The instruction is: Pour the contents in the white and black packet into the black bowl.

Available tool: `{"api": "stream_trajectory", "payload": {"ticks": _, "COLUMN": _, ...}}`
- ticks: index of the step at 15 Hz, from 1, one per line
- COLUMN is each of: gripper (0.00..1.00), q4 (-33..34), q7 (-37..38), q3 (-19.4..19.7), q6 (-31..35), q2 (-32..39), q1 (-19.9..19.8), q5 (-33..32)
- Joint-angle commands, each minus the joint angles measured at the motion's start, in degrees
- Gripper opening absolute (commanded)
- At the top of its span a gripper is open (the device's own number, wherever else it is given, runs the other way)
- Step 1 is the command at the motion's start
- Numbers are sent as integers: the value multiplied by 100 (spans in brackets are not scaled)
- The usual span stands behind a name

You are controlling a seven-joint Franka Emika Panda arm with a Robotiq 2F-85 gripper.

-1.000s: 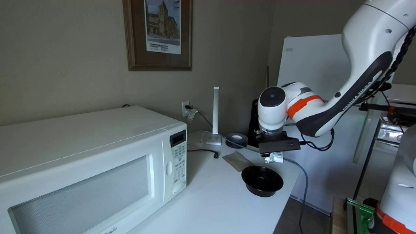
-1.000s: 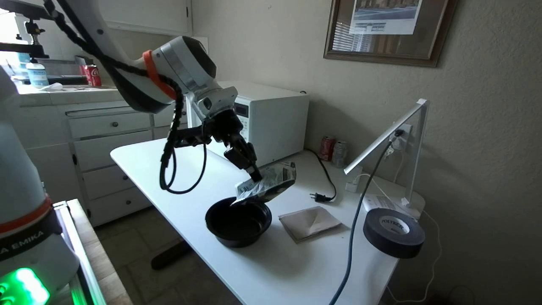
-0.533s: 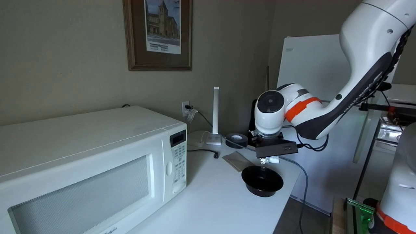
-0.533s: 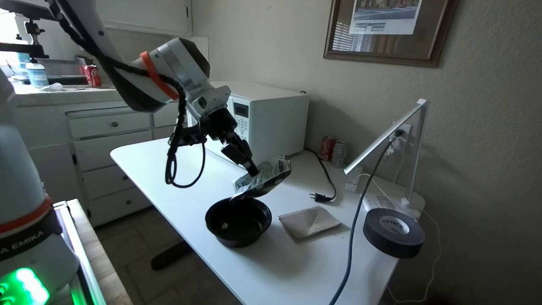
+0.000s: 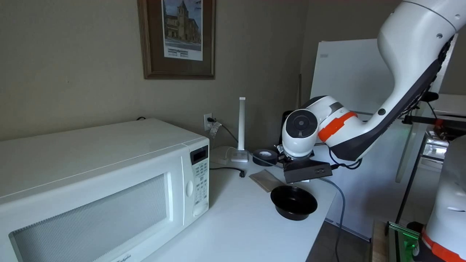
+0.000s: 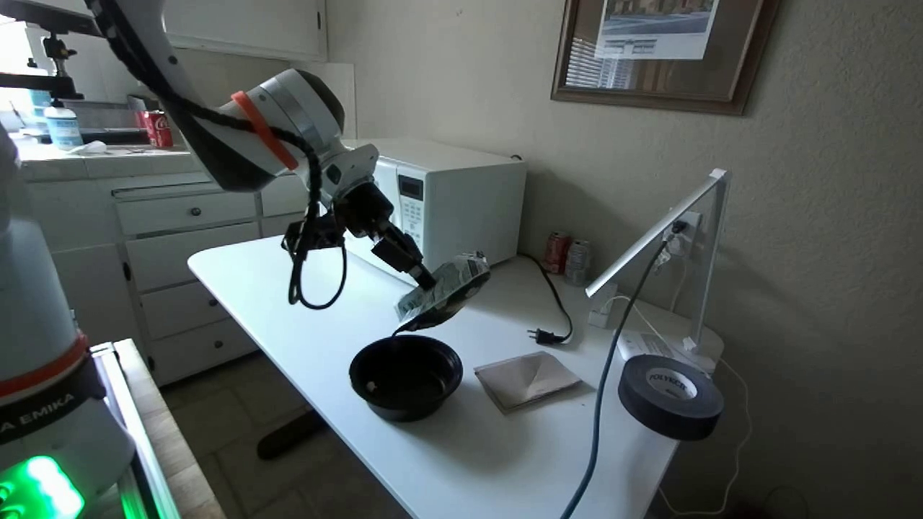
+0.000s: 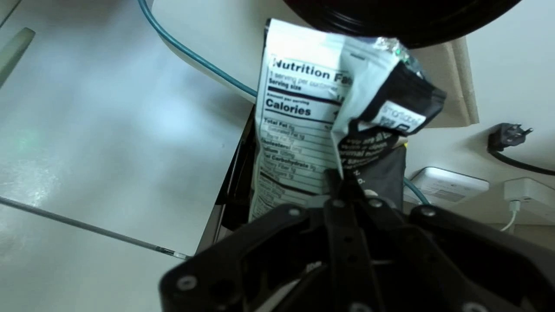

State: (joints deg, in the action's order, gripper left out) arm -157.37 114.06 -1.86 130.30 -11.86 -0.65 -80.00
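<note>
The white and black packet (image 6: 447,288) hangs tilted above the black bowl (image 6: 404,413) in an exterior view, its lower end over the bowl's far rim. My gripper (image 6: 428,281) is shut on the packet's middle. In the wrist view the gripper (image 7: 342,184) pinches a fold of the packet (image 7: 299,125), whose shiny foil end points towards the bowl (image 7: 403,26). A small pale piece (image 6: 371,386) lies inside the bowl. The bowl also stands upright in an exterior view (image 5: 294,214), where the fingers and most of the packet are hidden behind the wrist box.
A folded brown paper (image 6: 530,378) lies beside the bowl. A black tape roll (image 6: 670,400), a plug (image 6: 548,336) and a white stand (image 6: 710,252) are further right. A grey cable (image 6: 600,404) crosses the table edge. The microwave (image 6: 469,209) stands behind.
The gripper and packet have shifted slightly up and left in an exterior view, and the packet tilts more steeply, its lower end down. A small pale piece has appeared in the bowl.
</note>
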Motion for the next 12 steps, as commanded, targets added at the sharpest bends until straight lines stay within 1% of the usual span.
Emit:
{"api": "stream_trajectory", "payload": {"ticks": 1, "gripper": 0, "q4": 1, "q7": 291, "q3": -36, "q6": -421, "q2": 126, "q1": 75, "q5": -229}}
{"api": "stream_trajectory", "payload": {"ticks": 2, "gripper": 0, "q4": -3, "q7": -161, "q3": 65, "q6": -243, "q2": 189, "q1": 90, "q5": 200}}
{"api": "stream_trajectory", "payload": {"ticks": 3, "gripper": 0, "q4": 10, "q7": 271, "q3": -16, "q6": -496, "q2": 171, "q1": 81, "q5": -211}}
{"api": "stream_trajectory", "payload": {"ticks": 4, "gripper": 0, "q4": -1, "q7": -215, "q3": 75, "q6": -299, "q2": 210, "q1": 103, "q5": 245}}
{"api": "stream_trajectory", "payload": {"ticks": 5, "gripper": 0, "q4": 11, "q7": 132, "q3": 7, "q6": -493, "q2": 206, "q1": 96, "q5": -83}}
{"api": "stream_trajectory", "payload": {"ticks": 7, "gripper": 0, "q4": 11, "q7": -114, "q3": 48, "q6": -416, "q2": 230, "q1": 109, "q5": 174}}
{"api": "stream_trajectory", "payload": {"ticks": 8, "gripper": 0, "q4": 8, "q7": 177, "q3": -3, "q6": -477, "q2": 195, "q1": 103, "q5": -184}}
{"api": "stream_trajectory", "payload": {"ticks": 10, "gripper": 0, "q4": 6, "q7": 278, "q3": -49, "q6": -606, "q2": 151, "q1": 125, "q5": -478}}
{"api": "stream_trajectory", "payload": {"ticks": 11, "gripper": 0, "q4": 17, "q7": 87, "q3": -7, "q6": -504, "q2": 188, "q1": 151, "q5": -308}}
{"api": "stream_trajectory", "payload": {"ticks": 12, "gripper": 0, "q4": 22, "q7": 351, "q3": -78, "q6": -755, "q2": 189, "q1": 160, "q5": -659}}
